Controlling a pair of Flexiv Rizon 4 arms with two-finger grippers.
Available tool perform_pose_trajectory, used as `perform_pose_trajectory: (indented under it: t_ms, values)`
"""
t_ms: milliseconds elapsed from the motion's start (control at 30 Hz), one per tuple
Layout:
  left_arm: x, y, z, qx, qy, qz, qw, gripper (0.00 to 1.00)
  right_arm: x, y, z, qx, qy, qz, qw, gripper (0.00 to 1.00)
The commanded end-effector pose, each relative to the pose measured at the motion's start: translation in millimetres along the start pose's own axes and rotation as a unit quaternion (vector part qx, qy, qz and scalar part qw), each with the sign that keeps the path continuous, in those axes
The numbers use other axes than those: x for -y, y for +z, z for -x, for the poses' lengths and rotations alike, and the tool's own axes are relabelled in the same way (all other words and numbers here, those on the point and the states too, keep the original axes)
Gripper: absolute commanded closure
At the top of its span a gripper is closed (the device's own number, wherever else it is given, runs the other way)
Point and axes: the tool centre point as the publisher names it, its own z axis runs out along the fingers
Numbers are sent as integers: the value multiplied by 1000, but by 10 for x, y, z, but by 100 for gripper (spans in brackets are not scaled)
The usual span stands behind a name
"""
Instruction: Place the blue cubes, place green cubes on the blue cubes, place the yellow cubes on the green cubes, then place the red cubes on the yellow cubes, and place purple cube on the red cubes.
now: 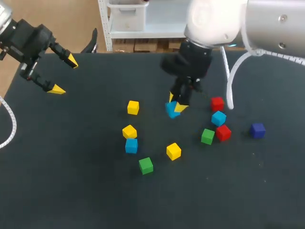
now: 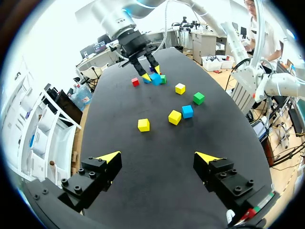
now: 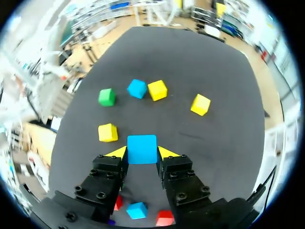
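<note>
Blue cube [image 3: 142, 149] clamped between fingertips [image 3: 118, 152] of right gripper [image 3: 142, 152], top face level, edges square to them, sides equal. Left gripper [image 2: 157, 160] spread wide above table [image 2: 157, 138].

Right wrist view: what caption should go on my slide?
Right gripper shut on a blue cube, black table beyond.

The right arm [image 1: 267, 21] is a fat glossy white joint running into a silver-grey link with tiny screws, and a ribbed white hose [image 1: 229, 81] comes off it. The right gripper [image 3: 142, 153] and left gripper [image 1: 64, 75] are both matte black and boxy, with a coiled white cable [image 1: 10, 125] on the left side. The fingers [image 3: 107, 179] are chunky black blocks dotted with round screw heads, capped with bright yellow wedge tips [image 2: 109, 156].
</note>
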Motion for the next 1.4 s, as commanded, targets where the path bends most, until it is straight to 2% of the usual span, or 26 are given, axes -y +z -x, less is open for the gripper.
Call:
perform_pose_trajectory:
  t_ms: [33,167,467,600,700,867,1100,1400]
  values:
    - [3,1,-4,0,1,1,1000,0,-51,29,38,-9,166,-110,980,100]
    - [3,1,-4,0,1,1,1000,0,86,43,-4,-1,208,-134,969,100]
    - [3,1,-4,0,1,1,1000,0,399,152,-55,23,227,-164,960,100]
    - [3,1,-4,0,1,1,1000,0,473,229,-31,21,214,-168,962,100]
    - [3,1,-4,0,1,1,1000,0,505,288,-44,35,197,-164,966,100]
    - [3,1,-4,0,1,1,1000,0,535,350,-88,28,176,-152,972,100]
    - [3,1,-4,0,1,1,1000,0,540,361,-208,34,172,-152,973,100]
    - [3,1,-4,0,1,1,1000,0,546,420,-261,35,167,-146,974,100]
